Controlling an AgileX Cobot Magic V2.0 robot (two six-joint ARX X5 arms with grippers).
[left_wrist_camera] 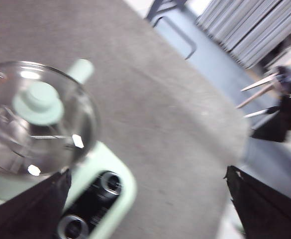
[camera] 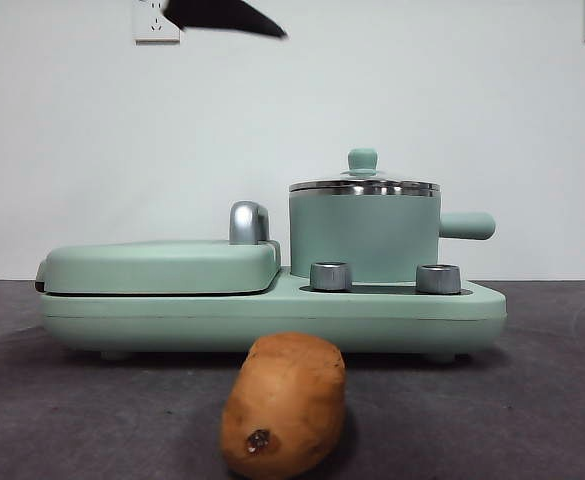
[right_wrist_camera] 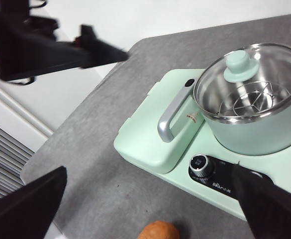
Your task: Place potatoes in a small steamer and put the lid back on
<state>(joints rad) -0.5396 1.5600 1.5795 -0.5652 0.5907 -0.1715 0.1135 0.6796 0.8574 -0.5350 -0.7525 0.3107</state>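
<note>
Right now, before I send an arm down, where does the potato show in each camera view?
Front view: the potato lies on the table, bottom center, in front of the cooker.
Left wrist view: not in it.
Right wrist view: only its top shows at the bottom edge, near the cooker's dials.
Shared landmark: the lid's green knob, seen in all three views.

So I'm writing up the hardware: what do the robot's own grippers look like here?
Both are plain matte black with no markings. The left gripper and right gripper each show two broad, wedge-shaped jaws tapering to points. A black cable is visible on the left one.
</note>
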